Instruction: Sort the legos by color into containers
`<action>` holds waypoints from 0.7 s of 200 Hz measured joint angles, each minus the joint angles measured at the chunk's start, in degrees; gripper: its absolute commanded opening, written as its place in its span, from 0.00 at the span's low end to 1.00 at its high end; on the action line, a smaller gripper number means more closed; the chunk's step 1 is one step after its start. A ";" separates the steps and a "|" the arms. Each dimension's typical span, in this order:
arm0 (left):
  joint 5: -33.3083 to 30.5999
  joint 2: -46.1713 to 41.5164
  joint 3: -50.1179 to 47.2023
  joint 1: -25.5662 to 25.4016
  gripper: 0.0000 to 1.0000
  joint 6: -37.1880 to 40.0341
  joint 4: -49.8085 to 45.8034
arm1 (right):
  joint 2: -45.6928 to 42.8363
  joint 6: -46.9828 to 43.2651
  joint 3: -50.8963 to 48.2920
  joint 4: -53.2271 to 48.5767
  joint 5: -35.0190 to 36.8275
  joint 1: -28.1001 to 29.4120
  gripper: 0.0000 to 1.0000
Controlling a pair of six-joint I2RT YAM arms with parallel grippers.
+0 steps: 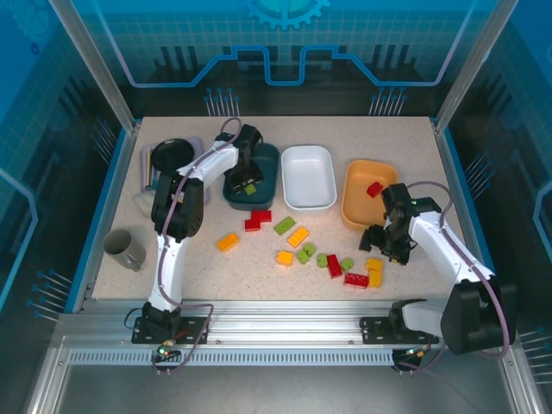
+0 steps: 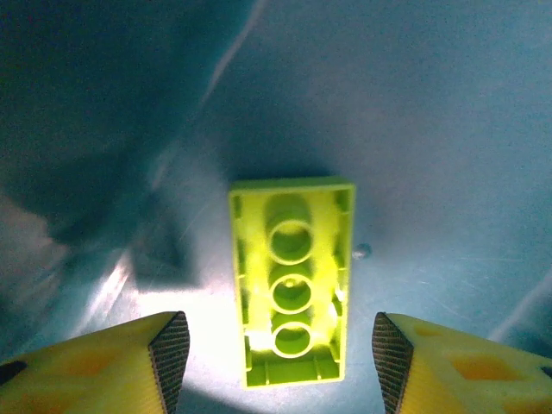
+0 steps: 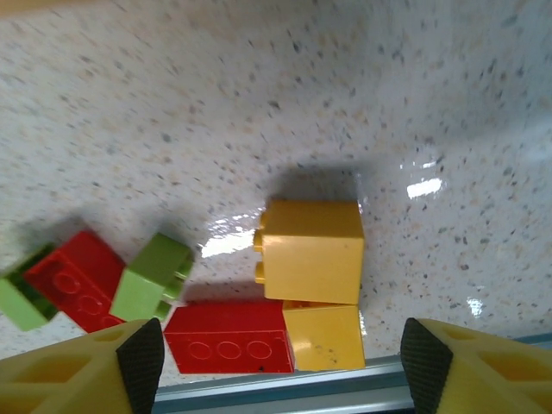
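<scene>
Finding: no legible text, label, brand or number is showing in any view. The back panel (image 1: 362, 39) is carrying a light-blue gear-shaped emblem (image 1: 287, 9) at its top edge, and no lettering is reading on or around it. The upturned hollow side of the lime green brick (image 2: 291, 280) is showing plain tubes with no marking that can be read. The studs of the red brick (image 3: 228, 339) are appearing too blurred for any embossing to be read.
</scene>
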 measured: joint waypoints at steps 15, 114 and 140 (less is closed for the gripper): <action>0.00 -0.92 -1.68 0.87 0.65 0.02 0.00 | 1.25 0.59 -1.05 0.74 -0.17 0.00 0.77; 2.82 -9.01 -1.16 -1.64 0.73 0.94 1.46 | 12.31 1.07 -2.23 7.82 0.02 0.00 0.64; 3.50 -12.76 -1.25 -4.09 0.73 0.50 2.38 | 13.40 1.11 -2.45 8.52 0.02 0.00 0.54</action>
